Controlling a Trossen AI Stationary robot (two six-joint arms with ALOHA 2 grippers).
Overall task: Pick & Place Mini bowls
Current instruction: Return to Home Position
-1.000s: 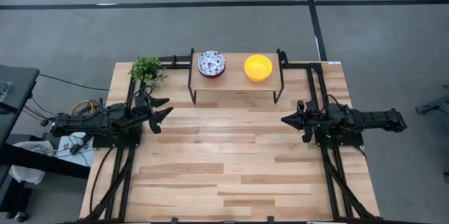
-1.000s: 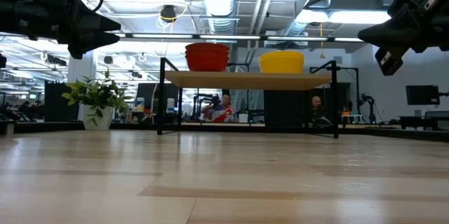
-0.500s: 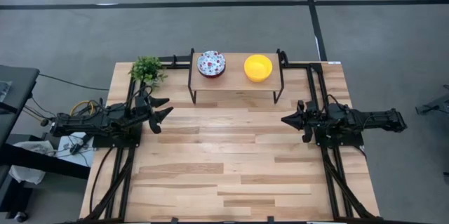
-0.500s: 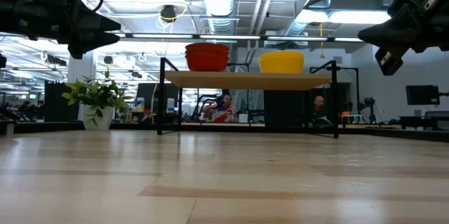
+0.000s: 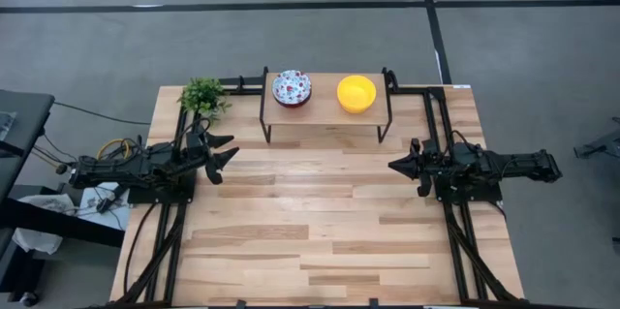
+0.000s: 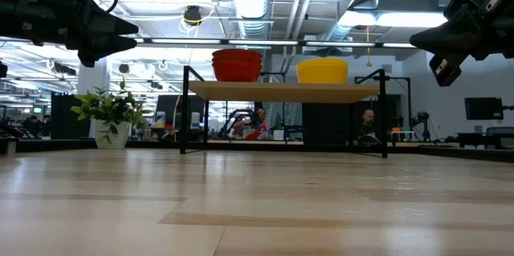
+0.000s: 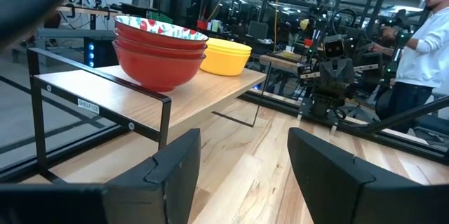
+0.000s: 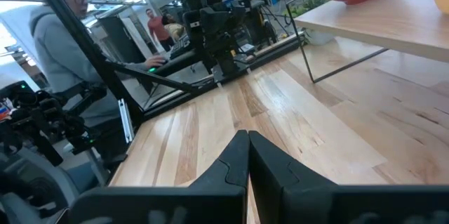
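Wood-plank table (image 5: 320,241), seen from above as a clock face, grey floor all round. Busy workshop beyond; one person (image 8: 63,48) in a grey hooded top stands off the left side.

Shelf (image 5: 325,120), black frame with a wood top, at 12 o'clock against the far edge.

Left gripper (image 5: 232,147) at 9 o'clock, raised off the table and pointing toward centre. Fingers half open, nothing between them.

Right gripper (image 5: 392,166) at 3 o'clock, also raised and pointing inward. Fingers pressed together, holding nothing.

Patterned bowls (image 5: 292,87), three nested, red outside and floral inside, on the shelf's left half.

Yellow bowls (image 5: 356,93) nested just beside them on the right half, not touching.

Plant (image 5: 202,96), small and green, at about 10 o'clock, left of the shelf.
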